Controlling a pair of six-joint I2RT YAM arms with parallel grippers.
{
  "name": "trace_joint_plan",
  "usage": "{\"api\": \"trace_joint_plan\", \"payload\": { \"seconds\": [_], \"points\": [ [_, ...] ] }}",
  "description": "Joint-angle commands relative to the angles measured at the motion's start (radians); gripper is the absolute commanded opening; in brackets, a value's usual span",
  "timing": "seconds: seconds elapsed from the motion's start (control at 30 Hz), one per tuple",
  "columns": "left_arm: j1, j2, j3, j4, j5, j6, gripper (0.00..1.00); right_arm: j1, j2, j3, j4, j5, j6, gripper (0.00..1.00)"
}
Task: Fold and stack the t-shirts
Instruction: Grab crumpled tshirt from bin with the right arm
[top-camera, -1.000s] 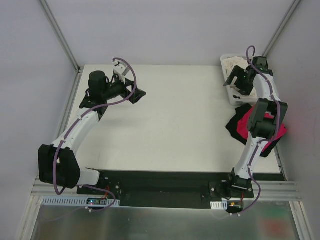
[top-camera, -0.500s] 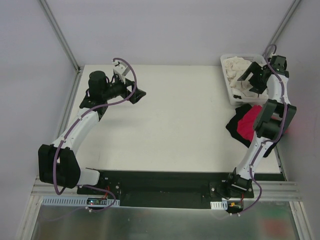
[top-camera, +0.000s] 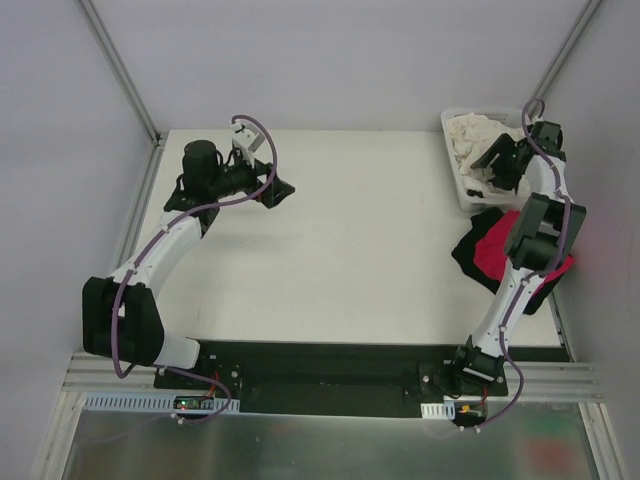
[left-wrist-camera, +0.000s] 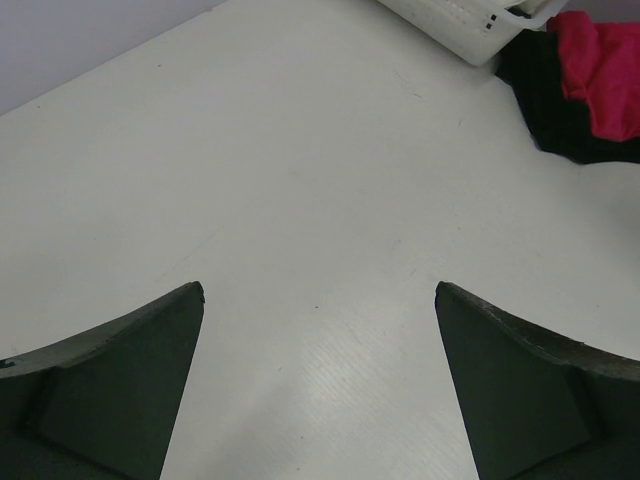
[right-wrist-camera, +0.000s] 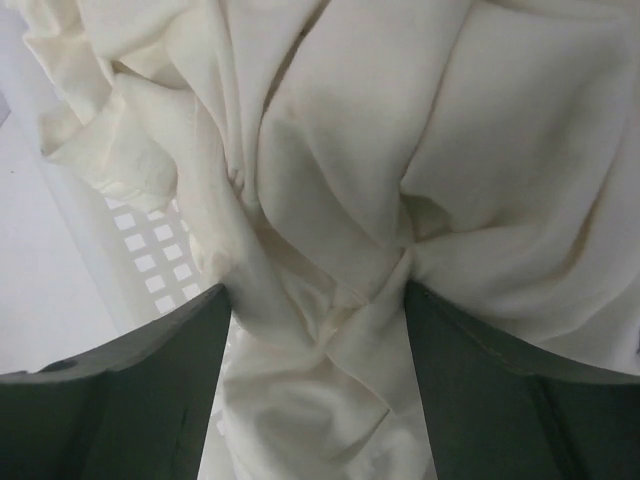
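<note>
Judging progress as early: no tidy stack that I can make out. The magenta t-shirt (top-camera: 492, 250) and black t-shirt (left-wrist-camera: 550, 110) lie heaped beside the basket (right-wrist-camera: 150, 250), with the cream t-shirts (right-wrist-camera: 340, 150) crumpled inside it. The right gripper (right-wrist-camera: 318, 300) straddles a cream bunch, fingers against the cloth; I cannot tell if it is pinched. The left gripper (left-wrist-camera: 320, 300) is spread wide and empty over the table (left-wrist-camera: 300, 150).

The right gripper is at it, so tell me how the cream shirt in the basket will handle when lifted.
Likely floppy: the cream shirt lies in soft, deep creases, so it should drape below the right gripper. Heaped among other folds in the basket, it may drag neighbouring cloth up too.
</note>
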Motion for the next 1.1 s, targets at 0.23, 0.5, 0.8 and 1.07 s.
{"api": "trace_joint_plan", "payload": {
  "seconds": [0.23,0.5,0.8,1.07],
  "points": [
    [0.008,0.030,0.054,0.025,0.084,-0.011,0.99,0.105,-0.216,-0.371,0.562,0.155,-0.202,0.81],
    [0.008,0.032,0.055,0.025,0.084,-0.011,0.99,0.099,-0.134,-0.273,0.538,0.035,-0.164,0.11],
    [0.008,0.039,0.057,0.026,0.085,-0.040,0.99,0.092,-0.178,-0.324,0.572,0.049,-0.113,0.01],
    [0.008,0.056,0.057,0.032,0.088,-0.048,0.99,0.110,-0.325,-0.275,0.491,0.159,-0.087,0.01]
  ]
}}
